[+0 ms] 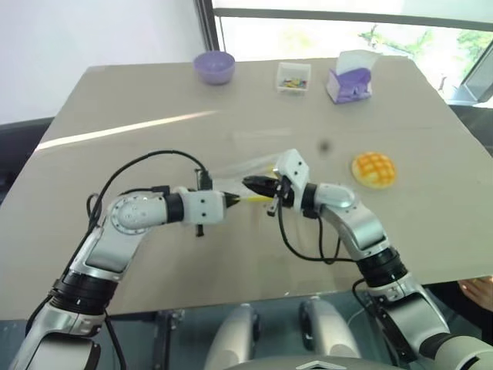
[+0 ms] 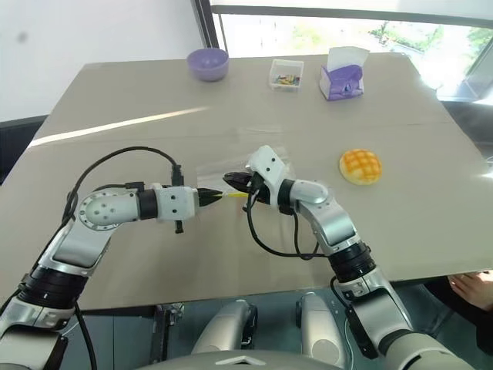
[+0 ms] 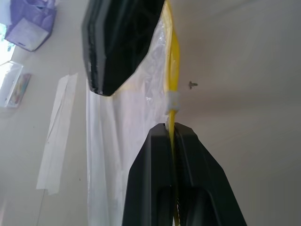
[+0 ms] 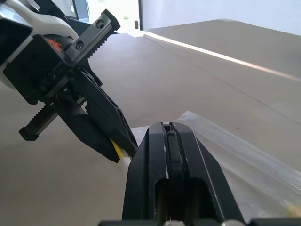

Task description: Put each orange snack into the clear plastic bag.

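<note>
Left gripper pinching bag mid-worktop, bun apart at right.
Left gripper [image 1: 231, 200] fingers clamped on clear plastic bag [image 3: 108, 141] yellow strip; right gripper [image 1: 253, 183] fingers closed on nothing, by same bag; orange snack [image 1: 373, 169] on worktop [image 1: 115, 100], right.

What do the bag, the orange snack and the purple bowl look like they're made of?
Clear plastic bag: thin glossy see-through film, crinkled, with a stiffer yellow strip along one edge. Orange snack: looks like a soft matte bun with a scored grid crust, possibly a foam or plastic replica. Purple bowl: smooth, opaque, likely plastic, perhaps glazed ceramic.
</note>
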You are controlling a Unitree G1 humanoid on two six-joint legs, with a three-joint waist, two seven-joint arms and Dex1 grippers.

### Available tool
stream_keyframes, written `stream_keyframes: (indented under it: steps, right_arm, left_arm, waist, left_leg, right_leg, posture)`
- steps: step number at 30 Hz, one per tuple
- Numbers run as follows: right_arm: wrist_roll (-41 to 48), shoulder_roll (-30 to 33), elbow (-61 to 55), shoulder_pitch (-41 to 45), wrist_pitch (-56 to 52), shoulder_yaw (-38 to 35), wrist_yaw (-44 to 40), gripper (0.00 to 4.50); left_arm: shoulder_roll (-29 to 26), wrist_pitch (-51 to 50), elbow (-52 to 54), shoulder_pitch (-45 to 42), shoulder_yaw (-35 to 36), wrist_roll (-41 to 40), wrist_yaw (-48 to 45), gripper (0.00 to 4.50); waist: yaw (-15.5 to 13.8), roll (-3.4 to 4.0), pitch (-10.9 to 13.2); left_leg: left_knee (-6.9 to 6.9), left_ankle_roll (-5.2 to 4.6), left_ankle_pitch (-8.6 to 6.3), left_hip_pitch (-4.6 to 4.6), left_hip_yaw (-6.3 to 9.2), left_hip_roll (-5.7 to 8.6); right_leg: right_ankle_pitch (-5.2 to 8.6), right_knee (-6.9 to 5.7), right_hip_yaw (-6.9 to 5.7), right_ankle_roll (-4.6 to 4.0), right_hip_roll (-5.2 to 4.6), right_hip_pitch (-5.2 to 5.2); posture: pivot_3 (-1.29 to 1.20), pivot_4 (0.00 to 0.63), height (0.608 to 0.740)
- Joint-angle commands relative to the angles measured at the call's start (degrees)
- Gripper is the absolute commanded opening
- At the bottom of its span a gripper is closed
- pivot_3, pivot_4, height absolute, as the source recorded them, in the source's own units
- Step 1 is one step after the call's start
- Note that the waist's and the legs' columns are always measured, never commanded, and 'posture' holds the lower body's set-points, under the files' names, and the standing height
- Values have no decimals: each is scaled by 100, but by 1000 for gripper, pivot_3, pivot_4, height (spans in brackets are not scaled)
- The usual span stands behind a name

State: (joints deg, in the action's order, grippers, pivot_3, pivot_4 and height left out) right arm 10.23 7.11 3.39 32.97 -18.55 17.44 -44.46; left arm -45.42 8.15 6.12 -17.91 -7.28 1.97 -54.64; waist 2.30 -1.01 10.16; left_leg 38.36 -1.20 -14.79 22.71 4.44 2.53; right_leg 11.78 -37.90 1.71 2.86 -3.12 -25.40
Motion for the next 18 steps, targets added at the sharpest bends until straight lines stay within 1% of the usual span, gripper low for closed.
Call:
stream_keyframes:
  steps: [1, 4, 6, 7, 9, 10, 11, 14, 18]
  right_arm:
    - [42, 326, -410, -74, 142, -217, -105, 67]
    - [199, 740, -916, -220, 109, -391, -276, 67]
    - [113, 926, -1140, -282, 215, -379, -282, 447]
    - [-93, 1012, -1193, -295, 386, -286, -247, 647]
    - [-481, 1061, -1157, -277, 720, -142, -69, 1396]
    - [-633, 1045, -1114, -257, 853, -103, 77, 1848]
    - [-854, 1007, -1011, -200, 1057, -54, 270, 2169]
    - [-1298, 894, -674, -5, 1430, 36, 676, 2169]
    - [-1569, 819, -288, 207, 1717, 97, 844, 2169]
  left_arm:
    - [85, -546, 359, -72, 301, -370, 121, 0]
    - [129, -924, 439, -145, 407, -578, 143, 0]
    - [142, -982, 350, -235, 425, -650, 120, 0]
    - [151, -977, 277, -292, 423, -662, 103, 0]
    - [163, -940, 168, -374, 411, -666, 68, 0]
    - [170, -927, 133, -410, 401, -676, 49, 0]
    - [174, -895, 77, -470, 380, -684, 26, 0]
    - [170, -796, -71, -582, 340, -688, -40, 0]
    - [152, -633, -183, -643, 296, -625, -93, 0]
  waist:
    - [-4, 1, 0]
    - [-22, 0, 0]
    - [-13, 0, 0]
    - [0, 0, 0]
    - [10, 0, 0]
    - [15, 0, 0]
    - [15, 0, 0]
    - [12, 0, 0]
    - [1, 0, 0]
  left_leg:
    - [0, 0, 0, 0, 0, 0]
    - [1, 0, 0, 4, 4, 2]
    - [1, 0, 0, 4, 4, 3]
    - [1, 0, 0, 4, 4, 2]
    - [-1, 0, 0, 0, 2, -5]
    - [-1, 0, 0, 1, 3, -7]
    - [0, 0, 0, -2, -2, -7]
    - [0, 1, 1, -2, -3, -6]
    - [1, 4, 2, 0, -3, -5]
  right_leg:
    - [0, 0, -1, 0, 0, 0]
    - [0, 4, -5, 0, -2, 2]
    - [0, 4, -5, 0, -3, 2]
    - [0, 4, -5, 0, -2, 2]
    - [0, 1, -5, 0, 2, 1]
    - [0, 0, -7, 0, 4, 0]
    - [0, -1, -5, 0, 4, 1]
    - [0, -1, -5, 0, 4, 0]
    - [0, 2, -4, -1, 2, 0]
  posture:
    - [0, 150, 740]
    - [0, 150, 740]
    - [0, 150, 740]
    - [0, 150, 740]
    - [0, 150, 740]
    - [0, 150, 740]
    - [0, 150, 740]
    - [0, 150, 740]
    - [0, 150, 740]
